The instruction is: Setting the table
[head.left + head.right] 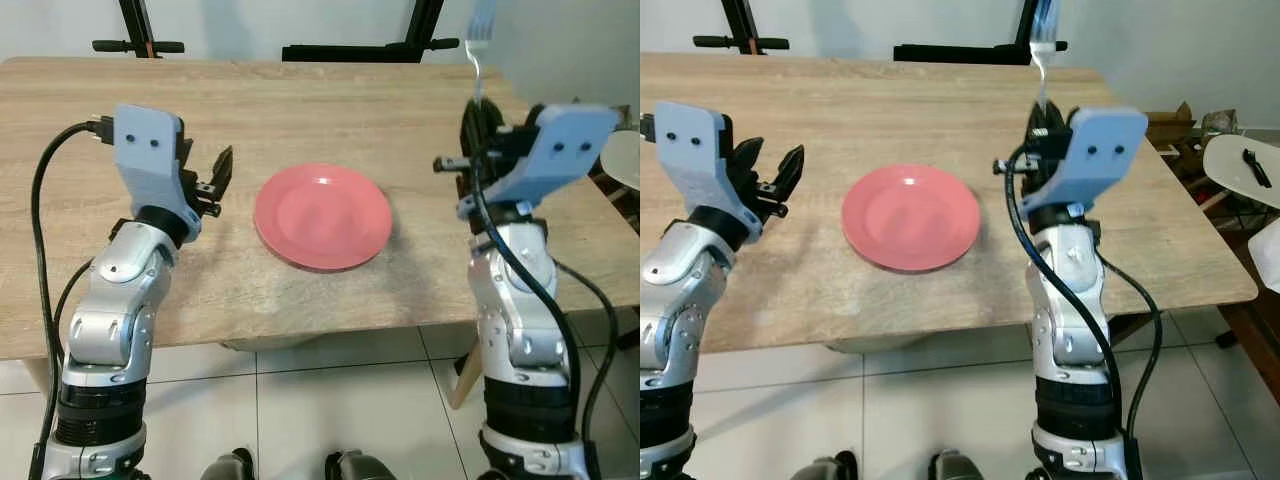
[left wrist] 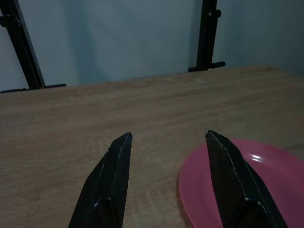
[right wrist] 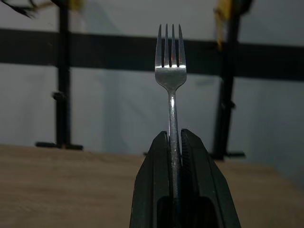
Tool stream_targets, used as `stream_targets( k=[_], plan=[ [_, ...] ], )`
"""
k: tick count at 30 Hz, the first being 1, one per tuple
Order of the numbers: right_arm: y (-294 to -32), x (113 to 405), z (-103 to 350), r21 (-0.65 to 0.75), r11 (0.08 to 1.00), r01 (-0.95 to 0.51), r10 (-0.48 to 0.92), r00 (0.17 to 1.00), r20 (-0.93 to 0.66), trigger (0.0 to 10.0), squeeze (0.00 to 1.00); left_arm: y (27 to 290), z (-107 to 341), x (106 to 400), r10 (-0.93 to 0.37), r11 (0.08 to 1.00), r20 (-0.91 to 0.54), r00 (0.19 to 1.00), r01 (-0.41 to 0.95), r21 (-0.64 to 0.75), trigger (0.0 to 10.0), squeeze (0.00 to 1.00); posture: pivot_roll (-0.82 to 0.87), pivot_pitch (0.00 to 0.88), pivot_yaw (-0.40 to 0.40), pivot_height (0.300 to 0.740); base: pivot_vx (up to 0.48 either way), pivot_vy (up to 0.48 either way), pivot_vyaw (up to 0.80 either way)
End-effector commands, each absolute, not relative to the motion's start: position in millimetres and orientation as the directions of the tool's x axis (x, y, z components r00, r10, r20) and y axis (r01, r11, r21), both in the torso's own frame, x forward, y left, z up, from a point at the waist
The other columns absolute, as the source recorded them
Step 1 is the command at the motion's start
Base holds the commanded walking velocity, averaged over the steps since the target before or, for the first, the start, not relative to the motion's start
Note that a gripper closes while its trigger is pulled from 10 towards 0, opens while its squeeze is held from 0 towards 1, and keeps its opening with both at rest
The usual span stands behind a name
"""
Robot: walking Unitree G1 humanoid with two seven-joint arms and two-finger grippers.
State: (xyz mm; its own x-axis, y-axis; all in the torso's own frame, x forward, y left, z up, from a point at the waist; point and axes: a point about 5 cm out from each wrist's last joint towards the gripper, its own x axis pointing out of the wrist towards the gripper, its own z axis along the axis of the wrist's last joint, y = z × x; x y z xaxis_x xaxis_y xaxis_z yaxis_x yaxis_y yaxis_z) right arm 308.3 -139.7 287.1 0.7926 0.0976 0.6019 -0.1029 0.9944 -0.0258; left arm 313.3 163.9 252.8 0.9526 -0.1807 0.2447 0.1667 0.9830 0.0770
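Table [image 1: 300,110]: light wood, seen from its near edge; tiled floor [image 1: 330,400] below.
Plate [image 1: 322,216]: pink, set flat near the table's near edge, between the two arms; nothing is seen on it.
Right gripper [image 3: 174,142]: raised above the table to the right of the plate; jaws closed on the fork's handle.
Fork [image 3: 171,61]: metal, held upright with tines pointing up, well above the table and apart from the plate.
Left gripper [image 2: 166,137]: held over the table just left of the plate; jaws wide apart, nothing between them.
Step in hand: judged to be placing of the fork beside the plate; fork is carried, not yet set down.
Next move: fork would need to be tipped level and lowered flat to the table beside the plate, handle toward the near edge, before the jaws are parted.
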Motion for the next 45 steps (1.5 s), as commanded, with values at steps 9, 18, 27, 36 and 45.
stream_targets(
  k=[9, 18, 27, 36, 45],
  plan=[
    [-144, 308, 277, 0.055, 0.991, -0.121, 0.068, 0.821, 0.567, 10.0, 0.0, 165, 256, 312, -0.186, 0.982, 0.249, 0.95, 0.176, 0.062, 10.0, 0.0, -0.07, 0.065, 0.009, 0.74, 0.0, 0.0, 0.0],
    [-146, 311, 250, 0.109, 0.99, -0.09, 0.03, 0.885, 0.465, 10.0, 0.0, 162, 248, 312, -0.176, 0.984, 0.228, 0.958, 0.17, 0.046, 10.0, 0.0, -0.07, 0.071, 0.01, 0.74, 0.0, 0.0, 0.0],
    [-148, 312, 245, 0.108, 0.99, -0.086, 0.029, 0.897, 0.441, 10.0, 0.0, 162, 248, 313, -0.187, 0.982, 0.22, 0.957, 0.181, 0.048, 10.0, 0.0, -0.08, 0.071, 0.005, 0.74, -0.167, 0.0, 0.0],
    [-151, 311, 241, 0.098, 0.992, -0.074, 0.025, 0.903, 0.428, 10.0, 0.0, 161, 248, 313, -0.195, 0.981, 0.223, 0.955, 0.189, 0.047, 10.0, 0.0, -0.08, 0.06, 0.005, 0.74, -0.307, 0.0, 0.0],
    [-153, 311, 239, 0.097, 0.993, -0.064, 0.017, 0.906, 0.423, 10.0, 0.0, 160, 249, 314, -0.199, 0.98, 0.224, 0.954, 0.193, 0.049, 10.0, 0.0, -0.08, 0.06, 0.012, 0.74, -0.307, 0.0, 0.0]
  ],
)
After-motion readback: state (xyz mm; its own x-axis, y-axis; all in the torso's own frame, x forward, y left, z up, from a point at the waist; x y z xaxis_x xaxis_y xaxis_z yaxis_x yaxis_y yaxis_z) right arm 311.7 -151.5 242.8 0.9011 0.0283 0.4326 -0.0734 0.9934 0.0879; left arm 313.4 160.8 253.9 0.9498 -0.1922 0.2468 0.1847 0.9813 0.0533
